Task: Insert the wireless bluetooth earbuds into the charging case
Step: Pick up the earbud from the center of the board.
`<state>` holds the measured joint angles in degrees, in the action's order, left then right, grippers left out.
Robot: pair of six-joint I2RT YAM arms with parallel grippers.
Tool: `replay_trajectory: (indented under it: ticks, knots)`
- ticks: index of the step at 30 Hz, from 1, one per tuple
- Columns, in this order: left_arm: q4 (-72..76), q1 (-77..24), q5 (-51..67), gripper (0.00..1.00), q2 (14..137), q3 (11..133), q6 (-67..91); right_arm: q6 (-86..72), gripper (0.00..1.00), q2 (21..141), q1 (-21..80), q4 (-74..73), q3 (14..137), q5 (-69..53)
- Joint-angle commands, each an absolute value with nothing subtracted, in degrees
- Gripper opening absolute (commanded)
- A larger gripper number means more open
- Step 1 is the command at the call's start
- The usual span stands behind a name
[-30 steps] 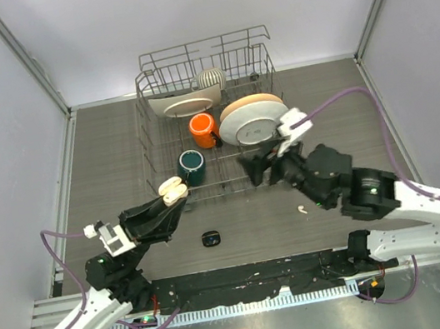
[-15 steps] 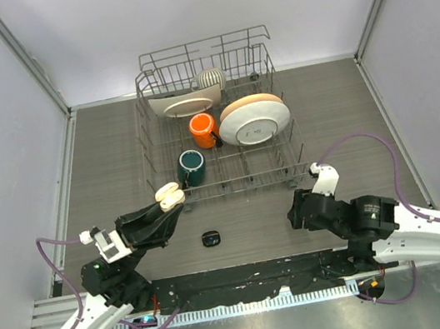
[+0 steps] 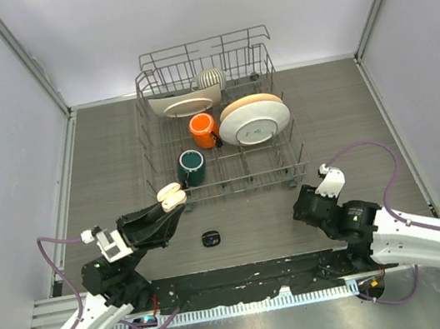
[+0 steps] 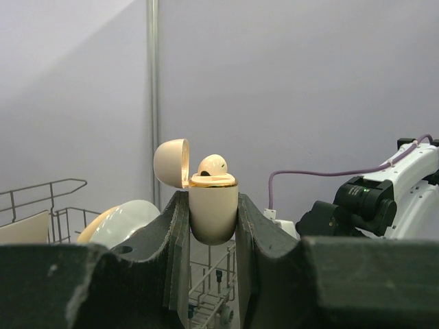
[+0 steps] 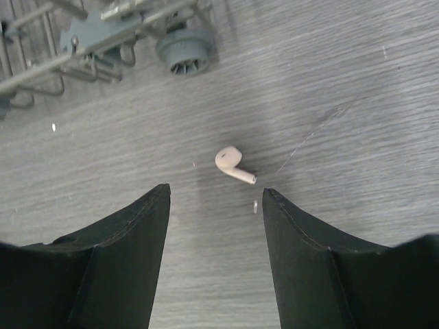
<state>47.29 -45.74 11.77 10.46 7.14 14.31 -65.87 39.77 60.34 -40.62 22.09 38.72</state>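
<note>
Left hand (image 3: 172, 203) gripping cream case (image 3: 172, 193), apparently open, black case (image 3: 210, 239) on table (image 3: 346, 109), dish rack (image 3: 213, 123) behind

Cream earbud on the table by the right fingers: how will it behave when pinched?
Probably very light: the earbud is tiny next to the right gripper. Its rounded head may slip out of a pinch or pivot on the table. The stem lies flat, so it likely won't roll far.

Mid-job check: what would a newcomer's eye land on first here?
The cream charging case, lid flipped open with a seated earbud inside, is clamped upright in the left hand. Next comes a loose cream earbud lying on the grey table just ahead of the open right hand. Farther back, the wire dish rack holds an orange mug.
</note>
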Motion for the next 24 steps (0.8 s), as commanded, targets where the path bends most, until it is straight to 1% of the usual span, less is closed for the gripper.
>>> replay_trajectory:
  ticks: [1, 8, 14, 20, 24]
  knots:
    - [49.0, -45.7, 12.6, 0.00, 11.0, 7.7, 14.1, -62.2, 0.62, 38.3, 56.4, -31.8, 20.9, 40.2]
    - [49.9, -45.7, 12.5, 0.00, 11.0, 7.3, 14.9, -56.5, 0.61, 43.4, 51.2, -26.1, 20.7, 37.5]
    - [49.0, -45.7, 12.3, 0.00, 9.7, 7.4, 14.8, -56.6, 0.60, 50.0, 47.2, -22.0, 18.6, 31.6]
    - [46.8, -45.7, 11.7, 0.00, 8.1, 7.4, 14.5, -58.0, 0.60, 47.0, 47.1, -20.9, 16.0, 29.4]
    - [46.2, -45.7, 11.3, 0.00, 7.3, 7.1, 14.5, -58.5, 0.60, 47.4, 47.1, -20.9, 15.3, 26.2]
